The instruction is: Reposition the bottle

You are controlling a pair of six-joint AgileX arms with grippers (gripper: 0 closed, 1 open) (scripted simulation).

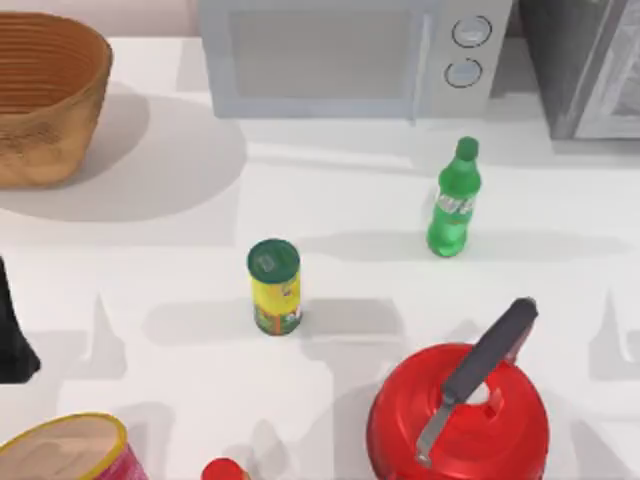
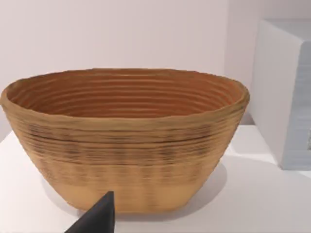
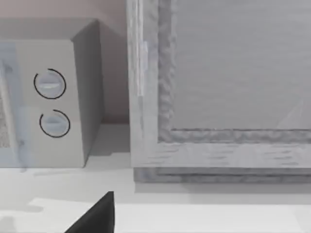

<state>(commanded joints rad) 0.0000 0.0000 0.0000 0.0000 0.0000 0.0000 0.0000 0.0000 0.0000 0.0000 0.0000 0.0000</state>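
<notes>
One green soda bottle (image 1: 455, 200) stands upright on the desk, right of the yellow can (image 1: 274, 287), near the microwave (image 1: 350, 55). I cannot tell how my fingers stand. A clumsy reach could tip it.

You see a green bottle (image 1: 455, 203) with a white-and-green label, a yellow canister (image 1: 274, 288) lidded dark green, and a red kettle (image 1: 458, 420).

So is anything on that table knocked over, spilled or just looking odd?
Nothing stands out. The green bottle stands upright near the microwave, the yellow canister is upright mid-table, and the basket sits level at the back left. No spills on the table.
</notes>
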